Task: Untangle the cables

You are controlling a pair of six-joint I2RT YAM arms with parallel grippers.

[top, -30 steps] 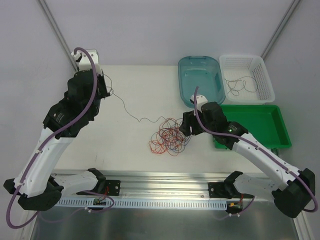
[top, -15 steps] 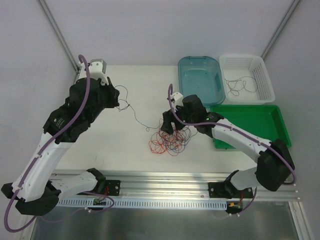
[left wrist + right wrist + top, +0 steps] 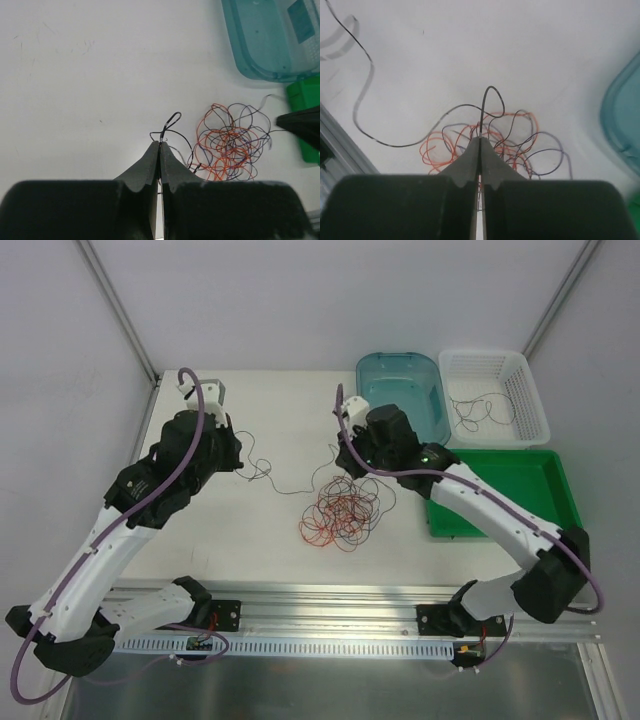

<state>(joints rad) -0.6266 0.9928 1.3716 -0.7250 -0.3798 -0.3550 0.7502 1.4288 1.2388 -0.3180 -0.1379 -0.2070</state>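
Observation:
The cables (image 3: 340, 515) lie as a loose tangle of orange-red, black and dark purple loops on the white table between the arms. A single black strand (image 3: 285, 483) runs from the tangle leftward to my left gripper (image 3: 241, 459). In the left wrist view that gripper (image 3: 160, 143) is shut on the black strand, with the tangle (image 3: 230, 150) ahead to its right. My right gripper (image 3: 346, 457) hovers over the tangle's far edge. Seen from the right wrist, it (image 3: 480, 138) is shut on a black cable that loops up over the tangle (image 3: 490, 145).
A teal bin (image 3: 397, 360) stands at the back right, beside a white basket (image 3: 495, 357) holding one thin strand (image 3: 478, 416). A green tray (image 3: 520, 495) lies in front of them, under the right forearm. A metal rail (image 3: 320, 600) runs along the near edge.
My right gripper was open over the tangle; it has shut on a black cable and drawn back from it. The left gripper has moved right and nearer with its strand, which now lies slacker.

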